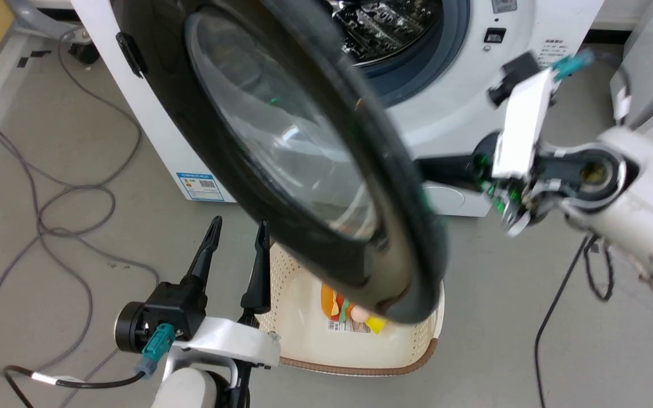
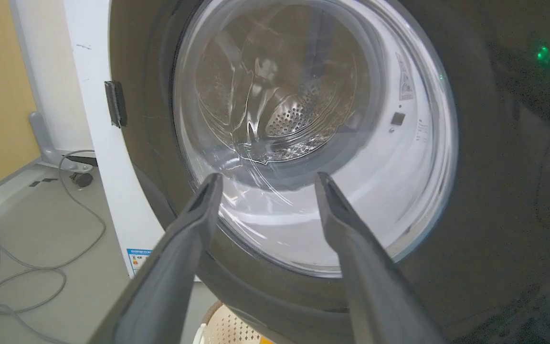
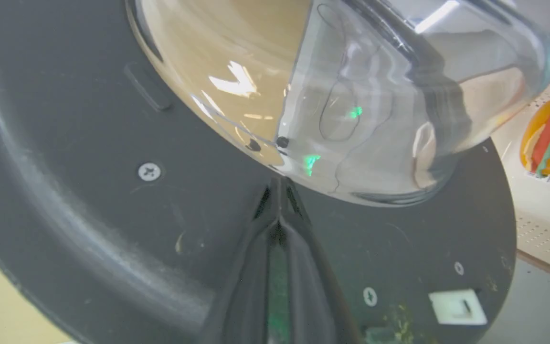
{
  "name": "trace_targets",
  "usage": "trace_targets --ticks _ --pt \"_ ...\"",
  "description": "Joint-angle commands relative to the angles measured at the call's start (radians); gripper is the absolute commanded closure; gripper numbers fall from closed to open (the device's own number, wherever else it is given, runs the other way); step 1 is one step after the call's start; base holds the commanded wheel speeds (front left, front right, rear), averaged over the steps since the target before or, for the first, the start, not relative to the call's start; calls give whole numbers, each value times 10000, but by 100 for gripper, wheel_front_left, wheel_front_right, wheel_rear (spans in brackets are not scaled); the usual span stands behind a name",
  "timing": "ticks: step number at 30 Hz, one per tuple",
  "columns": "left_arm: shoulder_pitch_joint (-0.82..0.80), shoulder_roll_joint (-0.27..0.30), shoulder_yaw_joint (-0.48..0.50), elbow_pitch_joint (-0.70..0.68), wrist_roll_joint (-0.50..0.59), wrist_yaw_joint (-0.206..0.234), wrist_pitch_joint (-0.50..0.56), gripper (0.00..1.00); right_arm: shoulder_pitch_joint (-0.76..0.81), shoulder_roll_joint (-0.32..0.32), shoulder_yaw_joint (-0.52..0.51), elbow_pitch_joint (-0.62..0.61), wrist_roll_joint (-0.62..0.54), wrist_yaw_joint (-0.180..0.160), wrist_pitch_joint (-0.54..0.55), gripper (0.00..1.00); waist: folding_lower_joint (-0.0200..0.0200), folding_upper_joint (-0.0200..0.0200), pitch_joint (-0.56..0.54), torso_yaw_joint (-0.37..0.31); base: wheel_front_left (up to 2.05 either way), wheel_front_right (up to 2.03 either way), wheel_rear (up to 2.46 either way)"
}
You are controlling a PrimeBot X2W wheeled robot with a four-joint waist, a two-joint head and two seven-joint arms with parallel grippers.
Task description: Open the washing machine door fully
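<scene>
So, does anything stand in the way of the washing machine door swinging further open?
Probably the left gripper: it stands open just off the outer face of the washing machine door, on the side it swings toward. The basket lies beneath the rim; clearance unclear.

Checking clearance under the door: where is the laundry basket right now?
In the head view, the cream laundry basket sits on the floor under the lower rim of the open washing machine door, just right of the left gripper.

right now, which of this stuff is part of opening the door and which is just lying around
Job: washing machine door, washing machine, right gripper shut at the door's inner face.
Lying about: basket, toy food in it, floor cables.
</scene>
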Motion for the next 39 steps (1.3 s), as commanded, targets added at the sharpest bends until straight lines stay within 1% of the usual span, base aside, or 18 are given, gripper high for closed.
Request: trace_targets --ticks 1,6,9,16,17,20,21,22,26,33,36,39 --pt "139 14 57 50 94 -20 -55 0 403 -107 10 -659 97 12 -201 100 1 0 -53 -18 0 0 0" --pt "249 14 93 148 124 -63 -55 0 1013 -357 28 -2253 103 12 -806 100 1 0 -179 31 0 0 0" --pt "269 14 116 196 142 -82 -55 0 1351 -441 34 -2971 159 12 -1104 100 1 0 -220 86 0 0 0" --pt "268 14 148 260 148 -92 -55 0 1947 -378 40 -3659 270 12 -1595 100 1 0 -271 148 0 0 0" --pt "277 14 137 252 124 -73 -55 0 2247 -313 -130 -3849 450 12 -1963 100 1 0 -269 155 0 0 0" --pt "279 14 136 221 102 -46 -55 0 2773 -268 -899 -4064 411 12 -2970 100 1 0 -241 141 0 0 0" --pt "279 14 139 210 96 -38 -55 0 3018 -239 -1233 -4133 339 12 -3392 69 1 0 -230 131 0 0 0" --pt "282 14 134 202 90 -31 -55 0 3304 -209 -1605 -4223 249 12 -3825 0 1 0 -218 116 0 0 0" --pt "338 14 219 217 174 -38 -55 0 4794 4 -3263 -4778 -142 12 -5268 0 1 0 -213 -73 0 0 0" --pt "489 59 498 391 523 -166 -55 0 7836 338 -5908 -5790 -1355 12 -7120 0 1 0 -348 -408 0 0 0" --pt "594 107 659 479 595 -208 -55 0 8988 527 -6873 -5976 -1980 12 -7888 0 1 0 -436 -553 0 0 0" --pt "716 167 830 627 632 -217 -55 0 10023 741 -7759 -5725 -2767 12 -8394 0 1 0 -551 -682 0 0 0"
